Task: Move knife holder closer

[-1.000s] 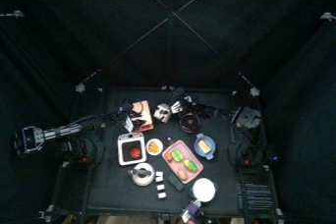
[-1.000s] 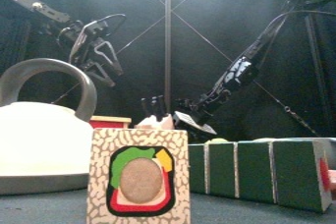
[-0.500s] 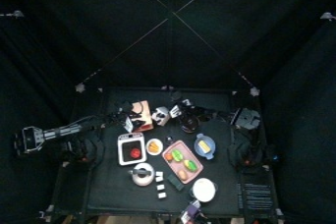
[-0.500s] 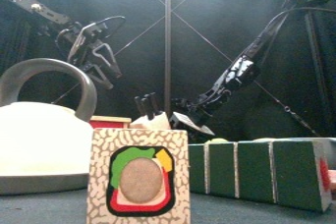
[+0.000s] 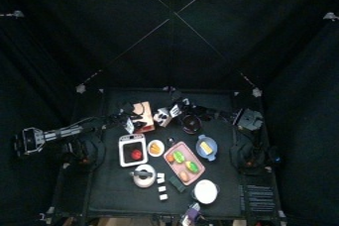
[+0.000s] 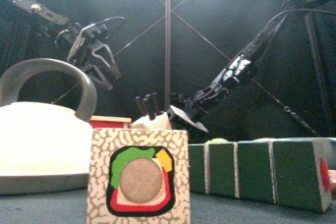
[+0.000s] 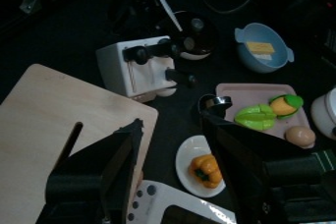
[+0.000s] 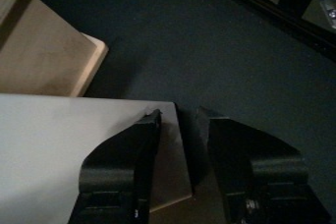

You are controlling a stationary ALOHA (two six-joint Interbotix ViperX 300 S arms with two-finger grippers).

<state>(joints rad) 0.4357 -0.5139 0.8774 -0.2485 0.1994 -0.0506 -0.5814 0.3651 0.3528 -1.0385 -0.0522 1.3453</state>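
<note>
Right gripper (image 8: pixel 184 159): jaws spread, one on each side of the edge of a pale block; nothing pinched.
Right arm: comes down from the right at a slant towards the table's middle back, wrist rolled, in the front view.
Knife holder (image 7: pixel 141 63): a white block with black handles sticking out, at the back middle of the black table (image 5: pixel 113 185); the right gripper sits at it, and the right wrist view shows its pale top just under the jaws.
Left gripper (image 7: pixel 171 159): jaws spread and empty, hovering above the table's left side, well short of the holder.
Left arm: reaches in from the left and hangs raised behind the kettle in the front view.
Cutting board (image 7: pixel 59 110): light wood, just beside the holder, between it and the left gripper.
Blue bowl (image 7: pixel 266 46): holds something yellow, on the holder's far side from the board.
Pink tray (image 7: pixel 256 98): carries green vegetables, near the holder.
White plate (image 7: pixel 203 166): bears an orange item, close to the left jaws.
Kettle (image 6: pixel 39 130): white with a grey handle, large at the front left.
Patterned box (image 6: pixel 140 177): stands at the front edge, with a row of green and white boxes (image 6: pixel 262 169) beside it.
</note>
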